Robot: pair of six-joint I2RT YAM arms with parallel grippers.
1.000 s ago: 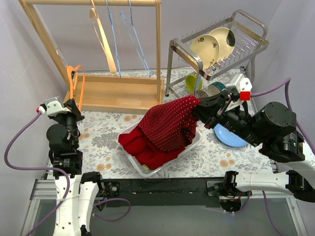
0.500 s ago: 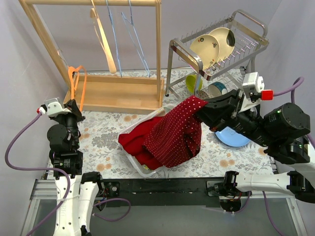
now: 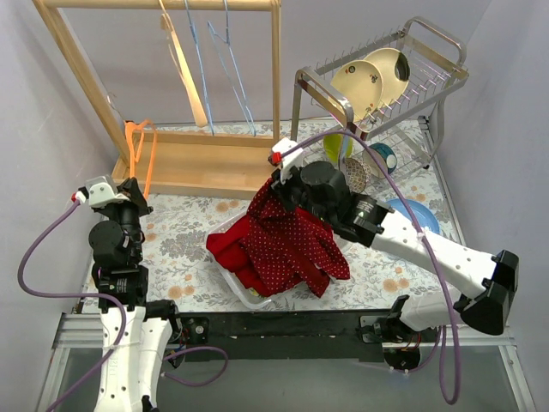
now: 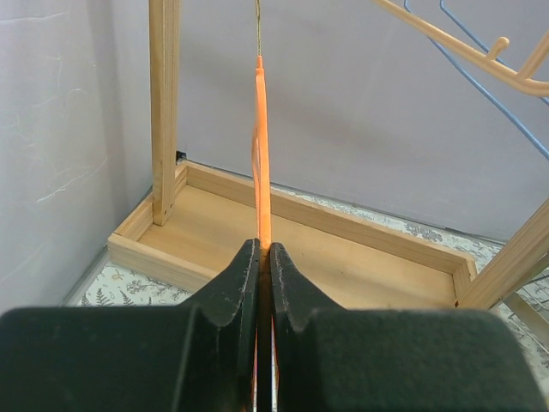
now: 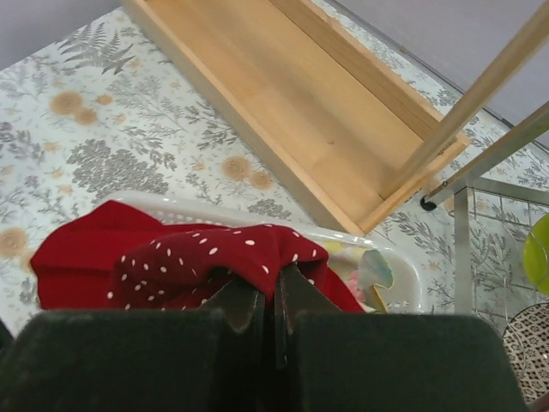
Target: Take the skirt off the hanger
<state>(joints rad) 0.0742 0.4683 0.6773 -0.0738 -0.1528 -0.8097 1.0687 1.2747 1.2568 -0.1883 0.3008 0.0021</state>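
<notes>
The skirt (image 3: 287, 245) is dark red with white dots. It hangs from my right gripper (image 3: 274, 184) over the white basket (image 3: 249, 300). In the right wrist view the gripper (image 5: 273, 279) is shut on a fold of the skirt (image 5: 214, 253), above the basket rim (image 5: 403, 266). The orange hanger (image 3: 137, 150) stands upright at the left end of the wooden rack base, free of the skirt. My left gripper (image 3: 129, 196) is shut on its lower part. In the left wrist view the hanger (image 4: 262, 146) rises edge-on out of the shut gripper (image 4: 264, 251).
A plain red cloth (image 3: 225, 249) lies in the basket. The wooden clothes rack (image 3: 206, 163) holds blue wire hangers (image 3: 232, 77) and a wooden hanger (image 3: 184, 77). A metal dish rack (image 3: 386, 77) with plates stands back right, with a blue plate (image 3: 419, 210) beside it.
My right arm has swung left from the dish rack side to above the basket, carrying the skirt, which now drapes over the basket. My left gripper still holds the orange hanger, nearly unmoved.
</notes>
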